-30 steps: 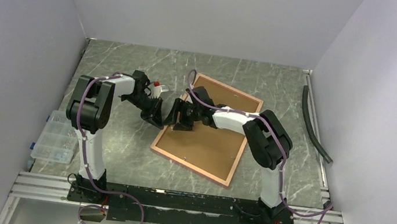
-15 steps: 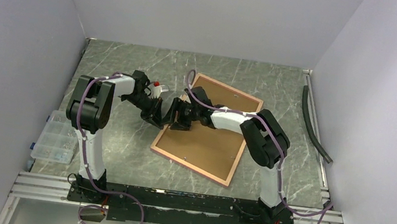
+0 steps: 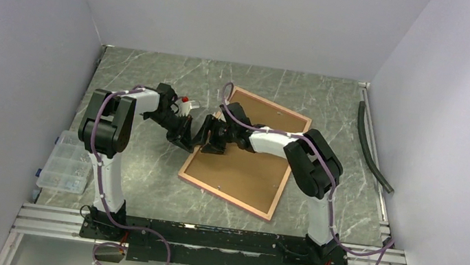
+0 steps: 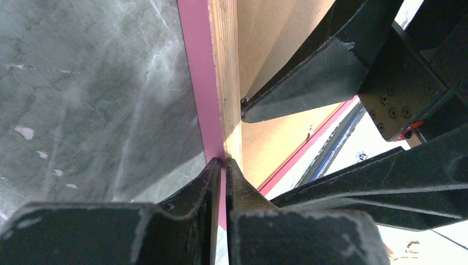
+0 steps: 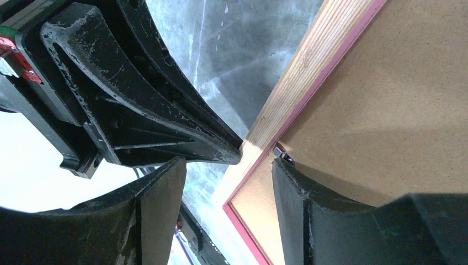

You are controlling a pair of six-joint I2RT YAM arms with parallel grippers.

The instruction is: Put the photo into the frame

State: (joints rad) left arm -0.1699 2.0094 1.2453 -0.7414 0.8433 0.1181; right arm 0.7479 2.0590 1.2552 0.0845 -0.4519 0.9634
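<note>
On the tabletop (image 3: 135, 177), the left hand (image 4: 223, 163) is resting closed against the frame (image 4: 218, 66) while the spread right hand (image 5: 229, 163) is straddling its rim.

The left tool (image 4: 224, 168) has its two fingers (image 4: 201, 190) pressed together on the rim of the frame (image 4: 226, 66). The rim is pink on its left side and light wood on its right. Left of it lies the grey marbled bench (image 4: 94, 83). The right tool (image 4: 258, 153) is spread, with one black finger (image 4: 309, 72) touching the brown board (image 4: 270, 33) inside the frame.
</note>
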